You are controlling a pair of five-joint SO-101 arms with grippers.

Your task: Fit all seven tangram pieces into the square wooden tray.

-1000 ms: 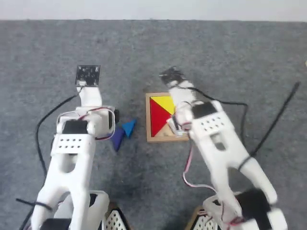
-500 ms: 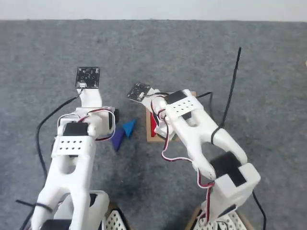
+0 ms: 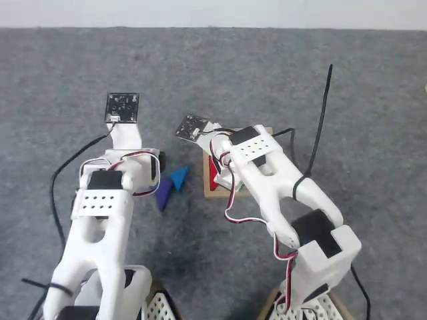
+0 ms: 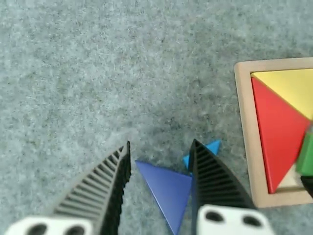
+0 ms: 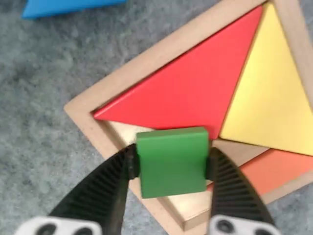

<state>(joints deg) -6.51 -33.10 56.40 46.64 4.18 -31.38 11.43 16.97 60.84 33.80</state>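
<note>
Moved: right pincer (image 5: 171,159), swung over tray (image 5: 80,110), clamped on green square (image 5: 170,166).
Left pincer (image 4: 161,144): held open, empty.
Progress: 3 pieces (image 5: 195,93) seated, 2 blue triangles (image 4: 168,188) outside.

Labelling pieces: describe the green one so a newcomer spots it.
Start at the wooden tray on the grey carpet. Over its bare corner, next to the red triangle, the right hand grips the green square. It is the only green piece.

Nothing to read anywhere: no text, label, brand, number or sign legible on any surface.
</note>
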